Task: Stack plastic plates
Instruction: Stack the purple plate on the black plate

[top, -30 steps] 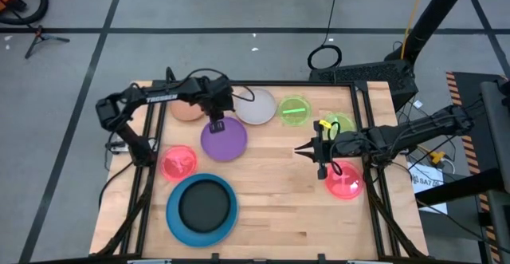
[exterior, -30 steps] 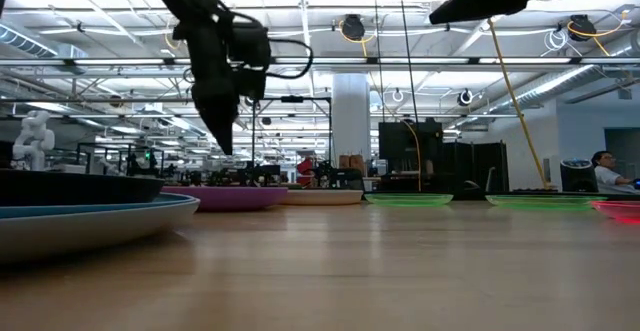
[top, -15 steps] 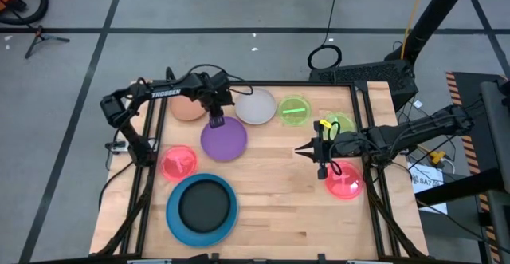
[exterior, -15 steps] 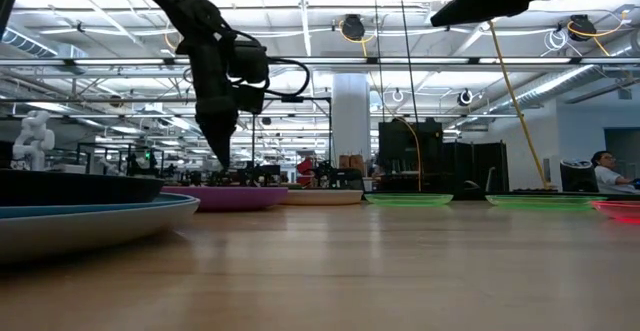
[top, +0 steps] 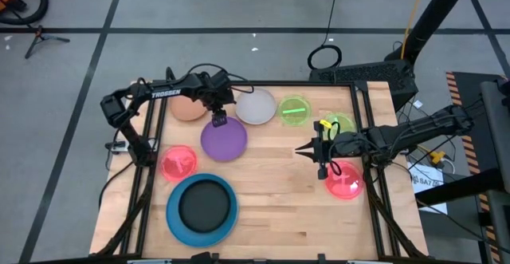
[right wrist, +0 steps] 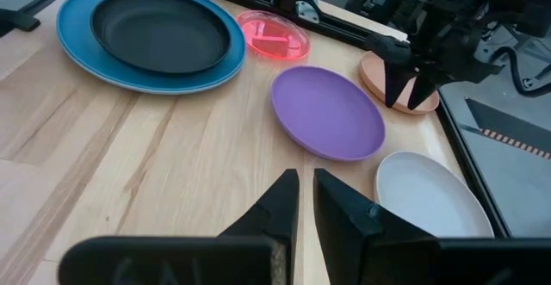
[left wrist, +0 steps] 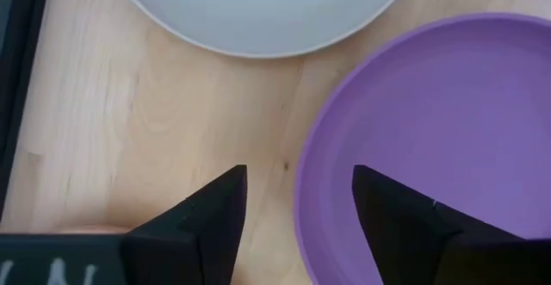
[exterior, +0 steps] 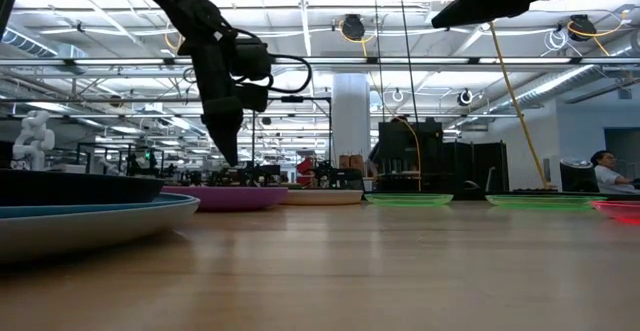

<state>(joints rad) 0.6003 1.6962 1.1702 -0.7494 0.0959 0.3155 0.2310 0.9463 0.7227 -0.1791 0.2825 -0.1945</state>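
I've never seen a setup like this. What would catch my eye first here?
Probably the bright plates spread over the wooden table: a black plate lying in a big blue plate at the front left. Next, the left gripper, open, above the rim of the purple plate near the table's back, while the right gripper hangs over bare wood at the right.

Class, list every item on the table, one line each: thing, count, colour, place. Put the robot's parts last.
Blue plate: 1, blue, near left, under the black one.
Black plate: 1, black, on the blue plate.
Purple plate: 1, purple, left of centre.
Orange plate: 1, orange-brown, far left.
White plate: 1, whitish, far centre.
Green plates: 2, neon green, far right.
Pink plates: 2, pink, left and right edges.
Left gripper: open, above the purple plate's rim.
Right gripper: nearly shut, above the table's right side.
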